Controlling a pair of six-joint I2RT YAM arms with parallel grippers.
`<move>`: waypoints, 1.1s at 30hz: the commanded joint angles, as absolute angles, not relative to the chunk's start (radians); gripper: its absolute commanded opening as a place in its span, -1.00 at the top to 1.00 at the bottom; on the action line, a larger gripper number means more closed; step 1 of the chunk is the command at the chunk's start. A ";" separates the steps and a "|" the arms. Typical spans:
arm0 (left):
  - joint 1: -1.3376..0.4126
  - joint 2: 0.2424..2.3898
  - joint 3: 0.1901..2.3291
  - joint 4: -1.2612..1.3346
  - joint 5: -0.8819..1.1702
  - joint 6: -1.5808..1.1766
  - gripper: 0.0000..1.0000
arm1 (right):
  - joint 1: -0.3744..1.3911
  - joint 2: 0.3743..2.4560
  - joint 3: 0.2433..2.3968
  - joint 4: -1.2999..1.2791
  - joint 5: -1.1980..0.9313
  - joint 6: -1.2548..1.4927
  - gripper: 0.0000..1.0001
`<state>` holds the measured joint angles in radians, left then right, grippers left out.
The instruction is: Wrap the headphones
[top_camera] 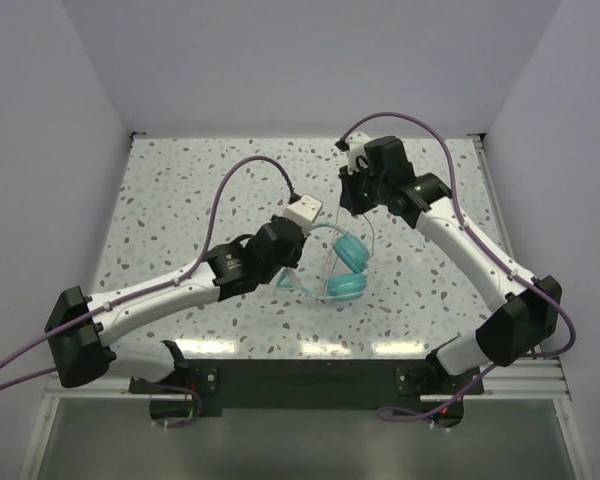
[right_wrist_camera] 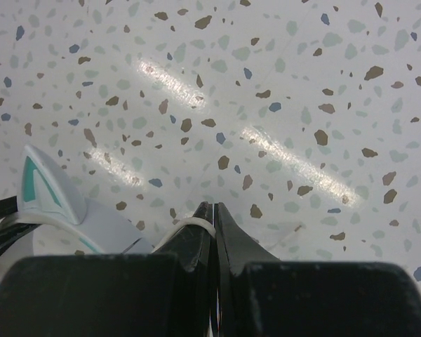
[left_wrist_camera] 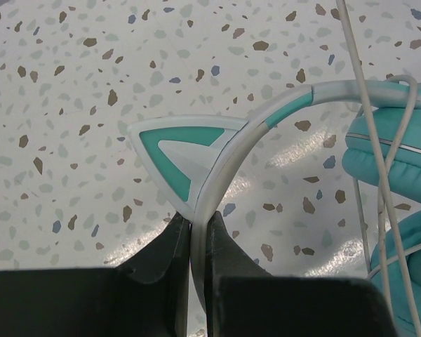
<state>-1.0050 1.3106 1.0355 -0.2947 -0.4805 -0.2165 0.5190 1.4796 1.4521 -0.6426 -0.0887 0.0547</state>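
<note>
The turquoise headphones [top_camera: 348, 268] are held up over mid-table with both teal earcups [left_wrist_camera: 393, 158] stacked together. My left gripper [left_wrist_camera: 198, 217] is shut on the pale headband [left_wrist_camera: 281, 111], just below its teal triangular end piece [left_wrist_camera: 172, 151]. In the top view the left gripper [top_camera: 296, 262] sits at the headphones' left side. My right gripper [right_wrist_camera: 213, 207] is shut on the thin whitish cord [right_wrist_camera: 189, 226], which loops over its left finger. In the top view the right gripper [top_camera: 356, 207] is just behind the headphones, and the cord [top_camera: 371, 235] runs down from it to the earcups. The cord also crosses the left wrist view [left_wrist_camera: 368, 126].
The speckled terrazzo tabletop [top_camera: 180, 200] is enclosed by white walls at the back and sides. Thick purple arm cables [top_camera: 250, 165] arch over both arms. A black strip [top_camera: 300, 375] borders the near edge between the arm bases.
</note>
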 commanded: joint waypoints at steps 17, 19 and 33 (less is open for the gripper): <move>-1.037 1.014 1.086 -0.364 -0.408 -0.287 1.00 | 0.413 1.318 1.229 -0.258 -0.317 0.150 1.00; -1.037 0.989 1.112 -0.370 -0.402 -0.296 1.00 | 0.413 1.304 1.198 -0.209 -0.362 0.175 1.00; -1.037 0.946 1.299 -0.390 -0.482 -0.379 1.00 | 0.414 1.321 1.013 0.188 -0.574 0.371 0.81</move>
<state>-1.0145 1.0183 1.1851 -0.5201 -0.4873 -0.3038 0.4435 1.3071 1.0573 0.0296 -0.5957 0.2897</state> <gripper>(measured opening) 0.110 0.070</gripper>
